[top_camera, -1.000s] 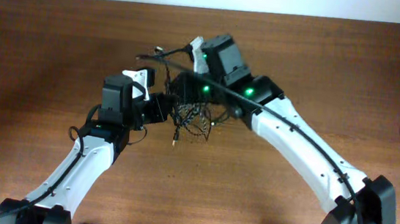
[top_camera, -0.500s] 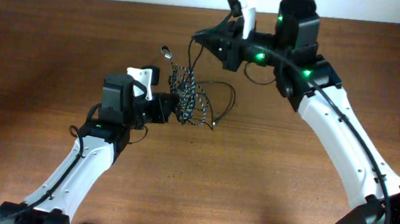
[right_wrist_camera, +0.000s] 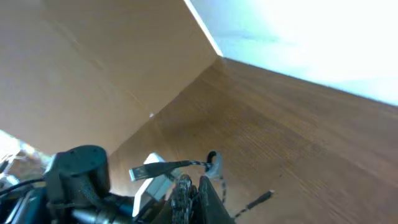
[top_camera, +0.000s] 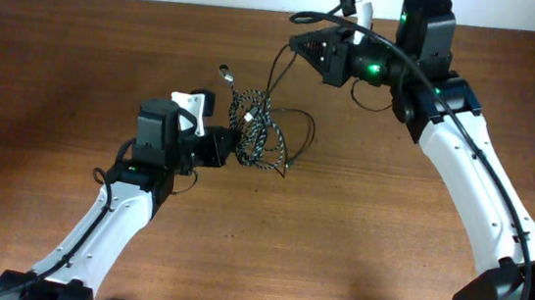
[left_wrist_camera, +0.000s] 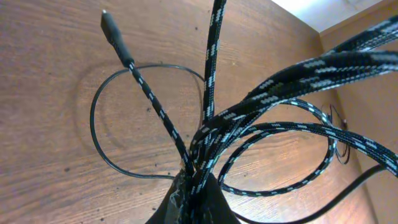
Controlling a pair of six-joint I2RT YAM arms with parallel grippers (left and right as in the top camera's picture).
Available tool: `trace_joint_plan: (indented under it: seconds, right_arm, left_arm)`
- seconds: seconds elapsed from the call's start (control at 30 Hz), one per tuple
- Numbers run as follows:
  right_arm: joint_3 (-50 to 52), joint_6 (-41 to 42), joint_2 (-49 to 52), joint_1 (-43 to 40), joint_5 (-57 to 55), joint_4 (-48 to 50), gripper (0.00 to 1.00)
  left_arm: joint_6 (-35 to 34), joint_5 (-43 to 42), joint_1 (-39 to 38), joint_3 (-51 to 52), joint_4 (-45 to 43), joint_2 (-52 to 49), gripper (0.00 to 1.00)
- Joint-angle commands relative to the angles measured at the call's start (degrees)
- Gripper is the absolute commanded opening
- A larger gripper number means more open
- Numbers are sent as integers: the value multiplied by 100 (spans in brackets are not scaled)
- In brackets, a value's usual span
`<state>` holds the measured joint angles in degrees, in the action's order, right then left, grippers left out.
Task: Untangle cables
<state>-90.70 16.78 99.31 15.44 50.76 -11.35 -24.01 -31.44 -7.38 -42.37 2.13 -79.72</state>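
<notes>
Left tool (top_camera: 226, 148): clamped tight on the braided cable (top_camera: 254, 137), whose bundle sits at its 3 o'clock, mid-counter (top_camera: 78, 73)
Right tool (top_camera: 305, 43): closed on a thin black cable (top_camera: 275, 64) rising from the bundle toward 1 o'clock
Left wrist only: speckled strands fan upward, plug (left_wrist_camera: 115, 38) at 11 o'clock
Right wrist only: left arm (right_wrist_camera: 74, 180) seen below

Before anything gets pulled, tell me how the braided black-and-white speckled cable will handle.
Probably floppy but slightly springy: the braided black-and-white speckled cable fans out in open loops from the shut left gripper. Likely light, being thin. It may snag, since a thin black cable loops close by it.
</notes>
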Motion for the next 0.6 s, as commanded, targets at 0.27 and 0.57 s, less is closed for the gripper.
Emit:
trace_joint_plan:
  seconds: [0.27,0.57]
  right_arm:
    - [-223,-2,-256,-170,-5984,-2000,4]
    - [-223,-1657,-251,-374,835,-2063,49]
  left_arm:
    - [94,90,22,87,251,-52,0]
    - [94,496,22,87,498,-52,0]
